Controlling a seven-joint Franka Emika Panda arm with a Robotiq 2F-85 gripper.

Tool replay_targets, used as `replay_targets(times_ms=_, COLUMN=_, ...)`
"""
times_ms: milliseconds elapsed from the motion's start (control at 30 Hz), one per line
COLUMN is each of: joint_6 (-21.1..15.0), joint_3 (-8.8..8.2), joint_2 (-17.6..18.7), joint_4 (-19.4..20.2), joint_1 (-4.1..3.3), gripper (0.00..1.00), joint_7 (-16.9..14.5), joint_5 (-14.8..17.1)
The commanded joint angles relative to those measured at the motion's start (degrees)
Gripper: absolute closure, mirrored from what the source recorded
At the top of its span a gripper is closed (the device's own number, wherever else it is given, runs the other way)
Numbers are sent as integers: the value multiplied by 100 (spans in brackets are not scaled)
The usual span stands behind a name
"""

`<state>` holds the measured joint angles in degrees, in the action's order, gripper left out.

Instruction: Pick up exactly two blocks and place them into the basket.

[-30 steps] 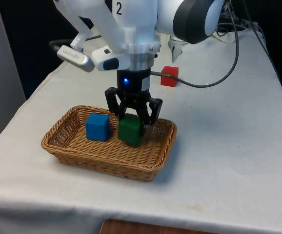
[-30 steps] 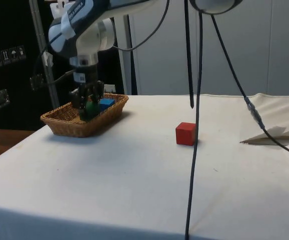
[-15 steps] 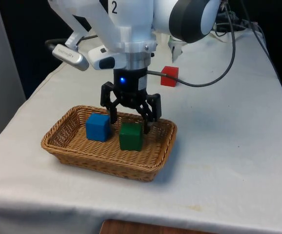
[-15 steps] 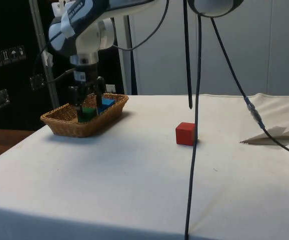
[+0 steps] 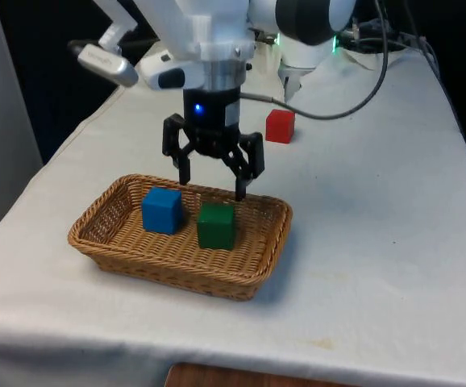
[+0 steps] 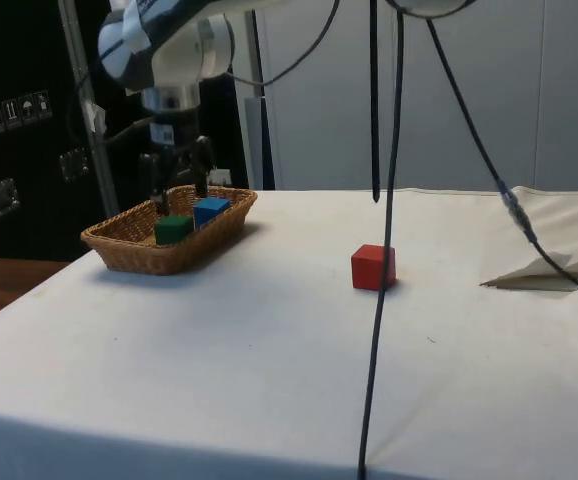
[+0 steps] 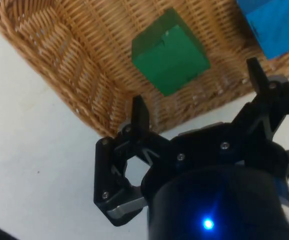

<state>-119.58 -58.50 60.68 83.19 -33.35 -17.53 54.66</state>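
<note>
End effector [image 5: 213,180] spread wide, empty, hovering just above basket [image 5: 128,250]. Green block [image 5: 216,225] & blue block [image 5: 162,210] sit side by side inside basket, apart from fingers. Red block [image 5: 280,126] on counter [image 5: 378,242], well beyond basket's far rim.

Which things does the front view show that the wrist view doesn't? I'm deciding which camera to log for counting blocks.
Front view alone: the red block on the white cloth beyond the basket, and the basket's whole outline. Wrist view alone: a close look down at the basket's weave beside the green block. Both: the green block and blue block lying in the basket, with the open gripper above them, holding nothing.
</note>
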Motion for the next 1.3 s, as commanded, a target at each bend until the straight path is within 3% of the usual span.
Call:
replay_targets(times_ms=0, joint_6=-23, joint_3=-80, joint_2=-155, joint_4=241, joint_1=-138, gripper=0, joint_7=-86, joint_5=-29)
replay_targets(times_ms=133, joint_6=-6, joint_3=-183, joint_2=-355, joint_4=470, joint_1=-281, gripper=0, joint_7=-149, joint_5=-97)
replay_targets(times_ms=167, joint_6=11, joint_3=-126, joint_2=-264, joint_4=332, joint_1=-189, gripper=0, joint_7=-103, joint_5=-74)
replay_targets(times_ms=200, joint_6=0, joint_3=-201, joint_2=-401, joint_4=521, joint_1=-315, gripper=0, joint_7=-160, joint_5=-109)
replay_targets(times_ms=267, joint_6=6, joint_3=-241, joint_2=-527, joint_4=659, joint_1=-413, gripper=0, joint_7=-195, joint_5=-138)
replay_targets(times_ms=400, joint_6=17, joint_3=-281, joint_2=-693, joint_4=837, joint_1=-527, gripper=0, joint_7=-235, joint_5=-183)
replay_targets(times_ms=433, joint_6=17, joint_3=-246, joint_2=-653, joint_4=779, joint_1=-476, gripper=0, joint_7=-218, joint_5=-166)
replay_targets(times_ms=467, joint_6=29, joint_3=-298, joint_2=-756, joint_4=905, joint_1=-584, gripper=0, joint_7=-246, joint_5=-206)
replay_targets(times_ms=633, joint_6=97, joint_3=-304, joint_2=-894, joint_4=1031, joint_1=-682, gripper=0, joint_7=-258, joint_5=-269)
replay_targets(times_ms=700, joint_6=115, joint_3=-304, joint_2=-905, joint_4=1037, joint_1=-693, gripper=0, joint_7=-264, joint_5=-269)
replay_targets(times_ms=733, joint_6=80, joint_3=-286, joint_2=-877, joint_4=1008, joint_1=-665, gripper=0, joint_7=-258, joint_5=-241)
replay_targets(times_ms=800, joint_6=189, joint_3=-298, joint_2=-917, joint_4=1026, joint_1=-705, gripper=0, joint_7=-281, joint_5=-269)
replay_targets(times_ms=1267, joint_6=539, joint_3=-269, joint_2=-922, joint_4=940, joint_1=-751, gripper=0, joint_7=-378, joint_5=-241)
